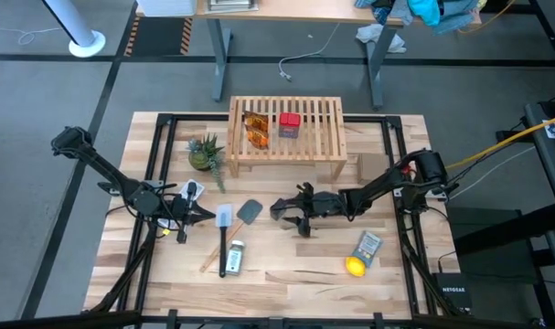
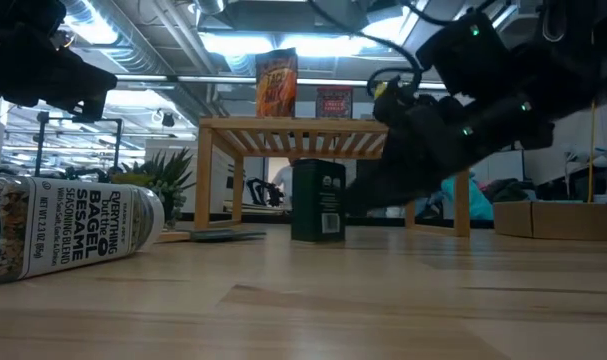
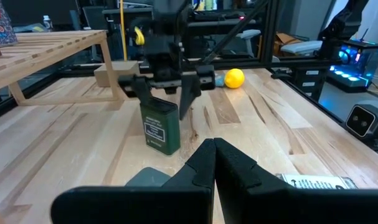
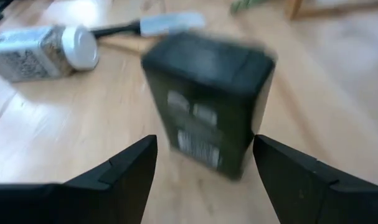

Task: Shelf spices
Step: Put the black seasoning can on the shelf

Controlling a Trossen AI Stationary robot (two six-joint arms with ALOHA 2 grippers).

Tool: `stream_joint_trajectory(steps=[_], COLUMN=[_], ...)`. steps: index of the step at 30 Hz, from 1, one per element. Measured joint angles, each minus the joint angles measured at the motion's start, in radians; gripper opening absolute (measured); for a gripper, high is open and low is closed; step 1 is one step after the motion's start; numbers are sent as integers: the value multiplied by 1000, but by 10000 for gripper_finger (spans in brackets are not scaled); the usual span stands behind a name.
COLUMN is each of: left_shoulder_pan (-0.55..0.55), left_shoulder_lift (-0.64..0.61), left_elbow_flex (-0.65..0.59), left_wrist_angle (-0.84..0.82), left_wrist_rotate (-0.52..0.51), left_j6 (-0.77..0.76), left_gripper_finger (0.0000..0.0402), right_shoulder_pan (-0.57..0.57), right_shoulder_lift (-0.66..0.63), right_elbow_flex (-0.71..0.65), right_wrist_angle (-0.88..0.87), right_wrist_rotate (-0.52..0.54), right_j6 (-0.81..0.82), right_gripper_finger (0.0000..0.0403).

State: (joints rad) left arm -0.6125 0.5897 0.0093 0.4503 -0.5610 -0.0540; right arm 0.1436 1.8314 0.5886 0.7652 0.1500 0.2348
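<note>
The right tool [image 4: 204, 171] — fingers spread wide — frames the upright black box [image 4: 207, 106]; next, close, then lift to the shelf [image 1: 286, 137]; the left tool [image 3: 210, 165], pinched together, waits over the bench [image 1: 286, 283].

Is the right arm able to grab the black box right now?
Probably yes. The right tool is open, its fingers spread either side of the upright black box, and nothing stands between them. The left tool waits farther off, shut.

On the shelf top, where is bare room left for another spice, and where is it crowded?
On the shelf, the slats right of the red box are bare to the end, and so is the front strip. The left-centre is crowded: the amber packets stand beside the red box. The right gripper, open, reaches the black box.
</note>
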Motion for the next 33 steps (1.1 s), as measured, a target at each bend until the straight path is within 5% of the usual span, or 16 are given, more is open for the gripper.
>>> stream_joint_trajectory(steps=[6, 22, 33], left_shoulder_pan=[0, 0, 0], left_shoulder_lift=[0, 0, 0], left_elbow_flex=[0, 0, 0], left_wrist_angle=[0, -1, -6], left_wrist_rotate=[0, 0, 0], left_j6=[-1, -2, 2], left_gripper_finger=[0, 0, 0], right_shoulder_pan=[17, 71, 70], right_shoulder_lift=[38, 49, 49], right_elbow_flex=[0, 0, 0], right_wrist_angle=[-6, 45, 90], right_wrist_rotate=[-73, 164, 173], right_j6=[53, -40, -195], right_gripper_finger=[271, 271, 271])
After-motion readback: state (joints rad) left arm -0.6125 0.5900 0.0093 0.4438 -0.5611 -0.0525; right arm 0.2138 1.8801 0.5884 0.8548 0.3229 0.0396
